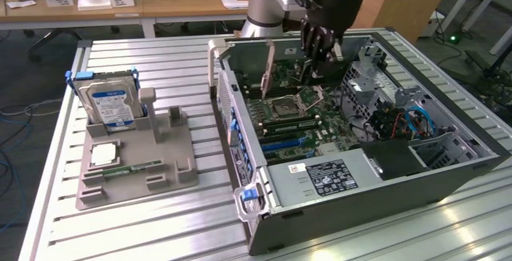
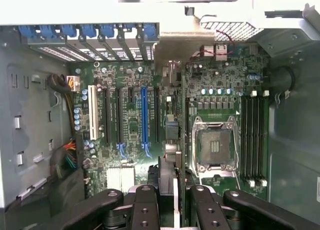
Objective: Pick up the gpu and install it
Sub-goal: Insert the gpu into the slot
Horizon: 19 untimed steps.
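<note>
A hard drive [image 1: 108, 102] stands upright in a grey holder [image 1: 169, 153] on the slatted table [image 1: 144, 231].

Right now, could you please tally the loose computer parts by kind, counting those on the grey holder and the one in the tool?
On the grey holder:
Hard drive: 1
Memory stick: 1
Square silver chip: 1
Gripped by the tool above the motherboard:
gpu: 1
Total: 4

Clamps thin green circuit-board card with silver bracket [image 1: 289, 75] upright in black gripper [image 1: 318, 62], over green motherboard [image 1: 320, 117] inside open grey computer case [image 1: 360, 207], well apart from silver blue-labelled hard drive [image 1: 110, 105] at exterior view's left.
</note>
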Each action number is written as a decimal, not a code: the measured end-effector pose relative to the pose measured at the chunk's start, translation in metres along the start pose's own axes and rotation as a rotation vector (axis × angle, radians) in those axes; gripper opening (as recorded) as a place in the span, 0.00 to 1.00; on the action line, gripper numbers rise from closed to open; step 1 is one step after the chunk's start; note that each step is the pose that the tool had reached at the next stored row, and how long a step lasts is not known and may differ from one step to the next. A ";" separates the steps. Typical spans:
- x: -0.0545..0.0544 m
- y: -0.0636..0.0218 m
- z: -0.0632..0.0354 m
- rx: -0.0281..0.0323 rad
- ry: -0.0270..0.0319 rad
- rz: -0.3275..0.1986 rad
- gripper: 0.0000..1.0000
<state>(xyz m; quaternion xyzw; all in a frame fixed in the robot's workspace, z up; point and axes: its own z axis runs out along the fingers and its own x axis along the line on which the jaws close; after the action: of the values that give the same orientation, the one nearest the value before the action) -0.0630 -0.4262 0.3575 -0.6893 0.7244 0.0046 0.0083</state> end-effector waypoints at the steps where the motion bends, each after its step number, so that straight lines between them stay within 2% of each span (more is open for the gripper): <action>1: 0.000 0.0008 0.0005 0.0000 0.0000 0.000 0.28; 19: 0.007 0.0022 0.0078 -0.0003 0.0027 0.000 0.28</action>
<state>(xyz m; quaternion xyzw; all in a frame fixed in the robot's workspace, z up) -0.0655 -0.4326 0.3496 -0.6893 0.7244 0.0038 0.0072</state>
